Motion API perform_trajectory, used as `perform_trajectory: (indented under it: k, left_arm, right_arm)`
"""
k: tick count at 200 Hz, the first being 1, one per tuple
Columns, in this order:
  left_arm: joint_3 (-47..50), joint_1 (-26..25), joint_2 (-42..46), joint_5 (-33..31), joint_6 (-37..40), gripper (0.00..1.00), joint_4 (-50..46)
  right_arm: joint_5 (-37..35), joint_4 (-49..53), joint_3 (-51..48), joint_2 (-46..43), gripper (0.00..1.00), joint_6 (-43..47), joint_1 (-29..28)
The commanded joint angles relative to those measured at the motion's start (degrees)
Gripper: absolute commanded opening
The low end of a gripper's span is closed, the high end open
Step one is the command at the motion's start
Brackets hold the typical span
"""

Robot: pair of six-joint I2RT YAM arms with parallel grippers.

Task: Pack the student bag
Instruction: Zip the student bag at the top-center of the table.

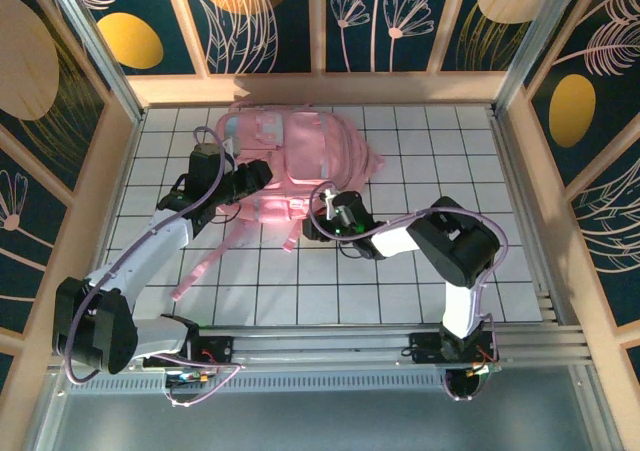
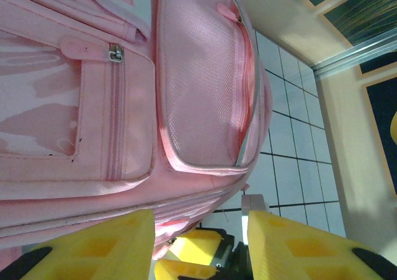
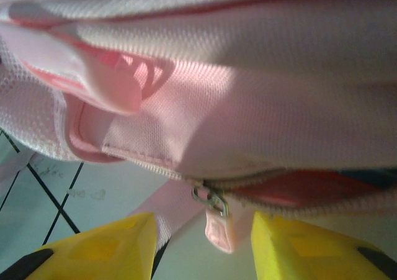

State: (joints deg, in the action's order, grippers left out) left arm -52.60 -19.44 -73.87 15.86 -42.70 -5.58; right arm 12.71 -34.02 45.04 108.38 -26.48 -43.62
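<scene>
Partly unzipped, the student bag (image 1: 300,151) hides its contents, both jaws partly open, one above it and one at its edge.

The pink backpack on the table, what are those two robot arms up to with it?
Two robot arms are working at a pink backpack lying on the tiled table. The right claw is open at the bag's near edge, with a zipper pull hanging between its fingers. The left claw is open too, held above the bag. Neither grips anything yet.
</scene>
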Motion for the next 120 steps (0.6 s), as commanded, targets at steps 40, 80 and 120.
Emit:
perform_trajectory:
  k: [40, 80, 120]
  left_arm:
    - [-0.90, -0.16, 2.05, -1.76, -0.11, 0.44, -1.12]
    - [-1.01, -0.16, 3.64, -4.60, 0.03, 0.44, -2.94]
    - [-0.40, -0.17, 3.38, -4.00, -0.78, 0.45, -2.24]
  right_arm:
    - [-1.84, 4.76, 5.41, 4.56, 0.34, -0.15, -0.50]
    - [-3.22, 6.03, 3.38, 4.13, 0.29, 0.42, -0.85]
    - [-4.27, 6.54, 2.60, 4.61, 0.28, 0.63, -1.69]
